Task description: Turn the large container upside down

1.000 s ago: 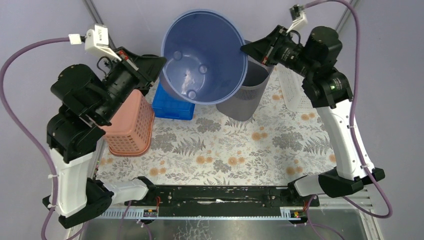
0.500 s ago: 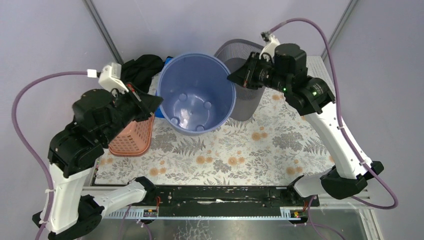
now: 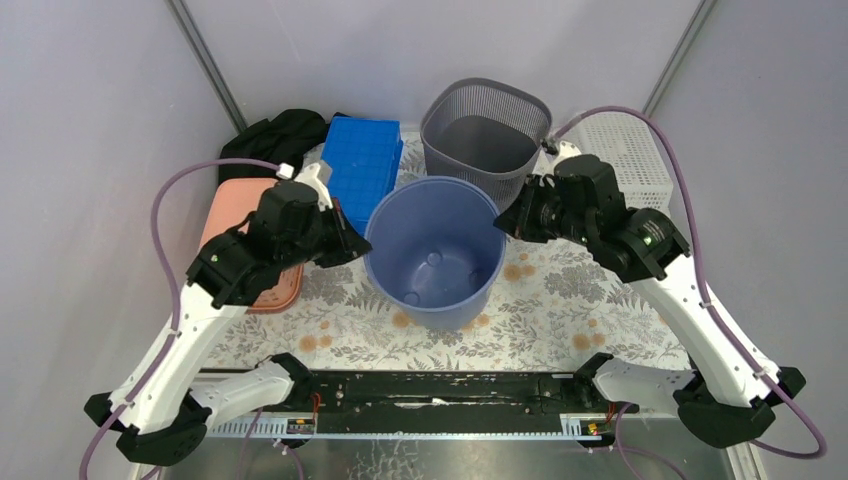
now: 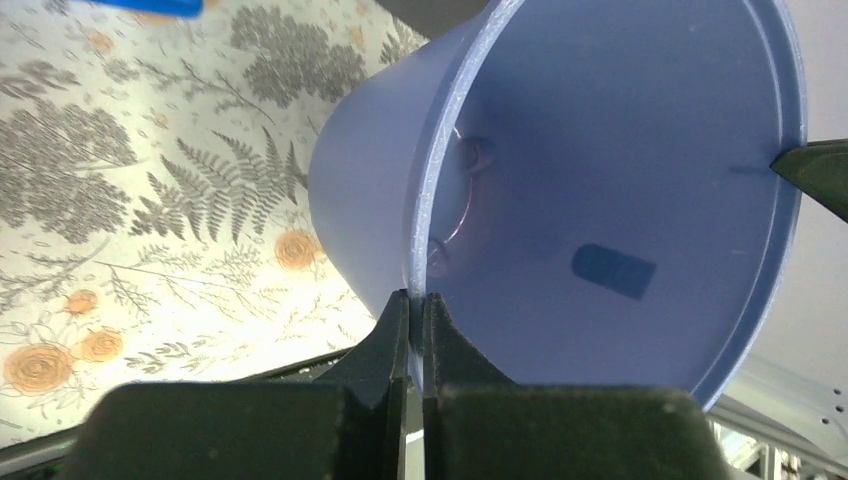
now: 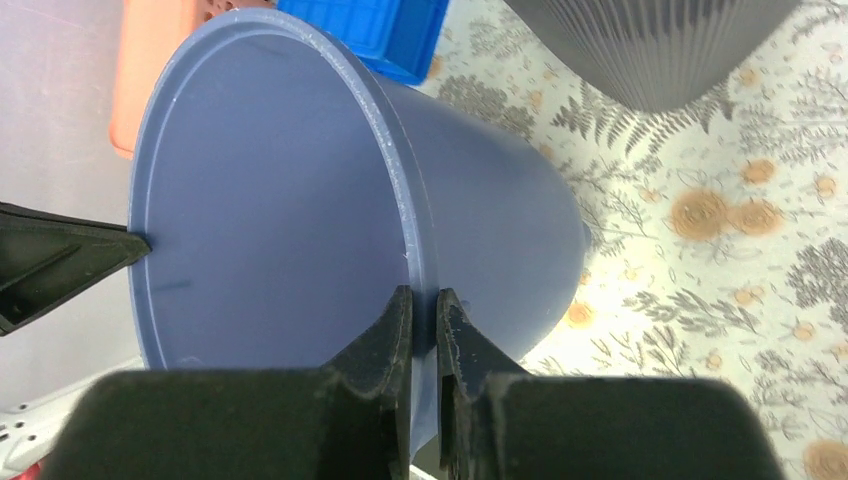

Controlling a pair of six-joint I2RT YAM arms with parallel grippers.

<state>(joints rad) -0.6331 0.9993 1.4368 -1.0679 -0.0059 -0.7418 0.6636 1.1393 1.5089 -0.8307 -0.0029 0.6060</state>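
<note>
Now left pincer (image 4: 415,305) and right pincer (image 5: 424,300), two, clamped on one blue container (image 3: 435,280).

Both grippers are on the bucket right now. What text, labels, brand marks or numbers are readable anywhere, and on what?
No readable text in any view.
On the large blue plastic bucket there is a dark rectangular patch on the wall in the left wrist view, maybe a label; nothing on it is legible.
The blue ribbed plastic crate, grey mesh bin and pink slotted basket show no markings.
</note>
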